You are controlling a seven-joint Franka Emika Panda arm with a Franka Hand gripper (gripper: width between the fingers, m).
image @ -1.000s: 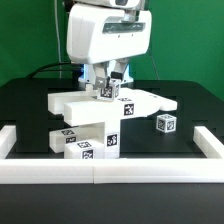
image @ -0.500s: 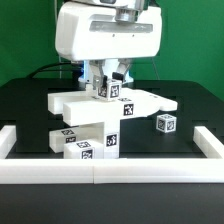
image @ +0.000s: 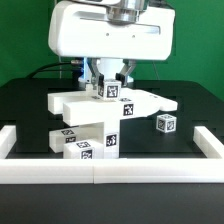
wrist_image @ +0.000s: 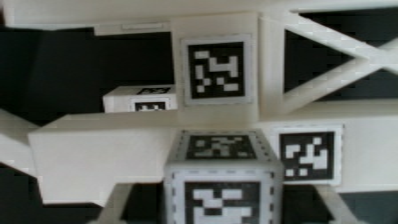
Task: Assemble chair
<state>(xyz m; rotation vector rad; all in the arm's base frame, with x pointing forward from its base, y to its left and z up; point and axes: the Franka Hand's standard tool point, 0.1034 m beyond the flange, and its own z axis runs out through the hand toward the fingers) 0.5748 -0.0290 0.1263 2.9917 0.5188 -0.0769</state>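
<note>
The partly built chair [image: 88,106] stands mid-table: a wide white slab rests on stacked tagged blocks [image: 84,143]. My gripper [image: 112,86] hangs over the slab's back edge, shut on a small tagged block [image: 113,92] that stands upright and touches the slab. In the wrist view that block [wrist_image: 224,180] fills the space between the jaws, my gripper [wrist_image: 222,205] closed on its sides. Beyond it lie the slab [wrist_image: 98,145] and a tagged upright part [wrist_image: 217,68]. A loose tagged cube [image: 165,123] sits on the table at the exterior view's right.
A plain white border rail [image: 100,173] runs along the front, with side pieces at both ends [image: 9,138] [image: 205,140]. The arm's big white body [image: 108,35] hangs over the chair and hides the space behind it. The tabletop is black.
The arm's white body looms larger. The held block has stayed on the slab, but has turned.
</note>
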